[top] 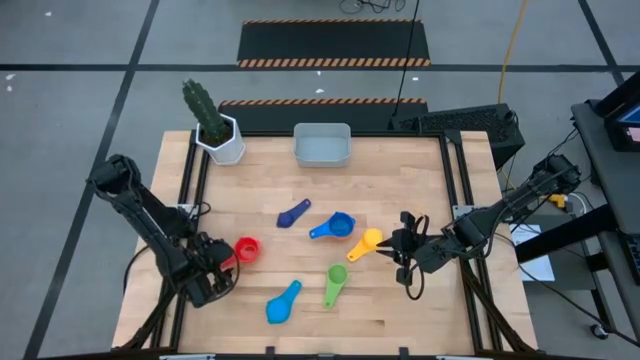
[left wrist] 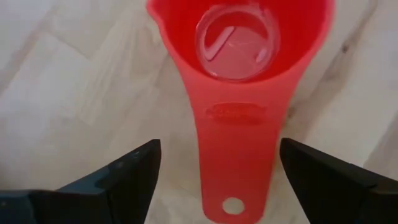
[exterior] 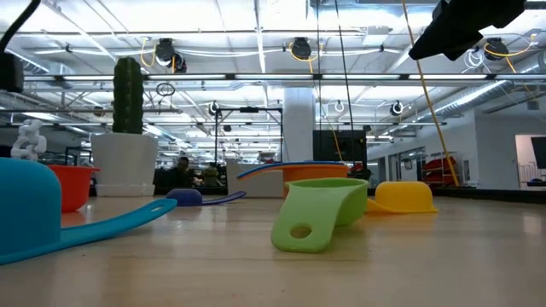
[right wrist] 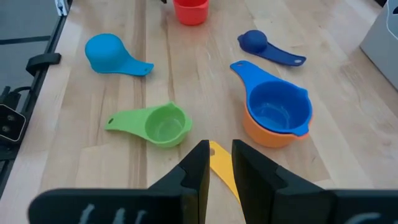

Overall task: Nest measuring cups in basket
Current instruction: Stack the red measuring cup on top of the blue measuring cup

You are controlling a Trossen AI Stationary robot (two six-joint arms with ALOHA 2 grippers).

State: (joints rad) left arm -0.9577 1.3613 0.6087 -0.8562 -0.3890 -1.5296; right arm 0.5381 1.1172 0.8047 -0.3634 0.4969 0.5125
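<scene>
At lower left of the high view, the left claw [top: 228,262] stood spread around the red cup's [top: 247,249] handle; the right claw [top: 398,246] hovered nearly closed above the yellow cup.

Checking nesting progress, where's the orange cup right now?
In the high view, the orange cup sits mid-table under the blue cup, nested, just left of the yellow cup.

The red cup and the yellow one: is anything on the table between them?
No. In the high view only bare wood lies between the red cup and the yellow cup; the green cup sits below that line.
</scene>
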